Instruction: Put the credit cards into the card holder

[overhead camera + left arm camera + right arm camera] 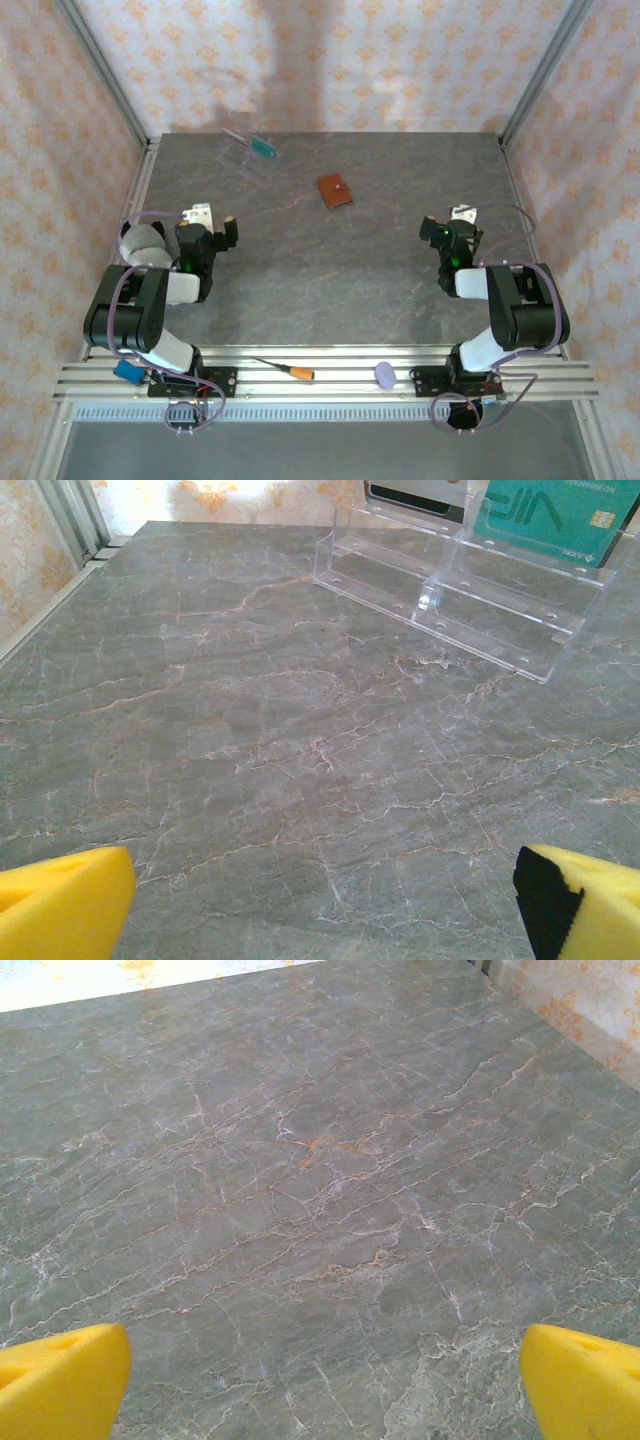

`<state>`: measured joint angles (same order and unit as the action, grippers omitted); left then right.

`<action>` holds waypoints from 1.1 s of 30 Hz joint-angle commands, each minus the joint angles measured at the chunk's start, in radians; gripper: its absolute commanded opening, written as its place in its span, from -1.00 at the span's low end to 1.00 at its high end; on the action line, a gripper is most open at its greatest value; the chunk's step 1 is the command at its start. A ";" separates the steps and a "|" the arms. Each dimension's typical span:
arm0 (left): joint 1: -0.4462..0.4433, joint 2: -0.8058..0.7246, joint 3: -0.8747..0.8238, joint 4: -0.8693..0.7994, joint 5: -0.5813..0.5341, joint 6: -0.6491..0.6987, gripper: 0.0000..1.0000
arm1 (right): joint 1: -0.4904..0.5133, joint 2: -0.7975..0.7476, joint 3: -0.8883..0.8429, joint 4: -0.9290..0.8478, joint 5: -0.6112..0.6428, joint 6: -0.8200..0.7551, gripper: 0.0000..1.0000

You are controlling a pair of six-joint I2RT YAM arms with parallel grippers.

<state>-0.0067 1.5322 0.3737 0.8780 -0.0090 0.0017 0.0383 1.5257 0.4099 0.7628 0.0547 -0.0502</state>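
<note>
Reaching across the table (300, 270) to the clear tray (470, 590) looks like the left gripper's (320, 895) job: keep its fingers spread as now and pinch a raised edge. The right gripper (320, 1380) is also spread and empty. The wallet (334, 190) lies closed at far centre. The teal card (545, 520) stands in the tray, well ahead of the left gripper.

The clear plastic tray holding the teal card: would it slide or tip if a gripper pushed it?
Probably slide: the clear stepped plastic tray looks thin-walled and light, on a smooth grey marbled table. It appears low and wide, so tipping seems unlikely. The teal-green card propped in it might shift or fall out.
</note>
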 commanded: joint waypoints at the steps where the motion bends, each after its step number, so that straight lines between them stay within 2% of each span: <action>1: 0.002 -0.003 0.018 -0.004 -0.031 0.024 0.99 | -0.002 -0.002 0.015 0.003 0.004 -0.002 0.99; 28: -0.002 -0.003 0.013 0.004 -0.033 0.029 0.99 | -0.002 -0.002 0.016 0.005 0.004 -0.001 0.99; 33: -0.001 -0.001 0.014 0.007 -0.094 0.008 0.99 | -0.002 -0.002 0.015 0.003 0.004 0.000 0.99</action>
<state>-0.0067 1.5322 0.3737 0.8783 -0.0429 0.0078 0.0383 1.5257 0.4099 0.7628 0.0521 -0.0502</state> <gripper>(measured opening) 0.996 0.993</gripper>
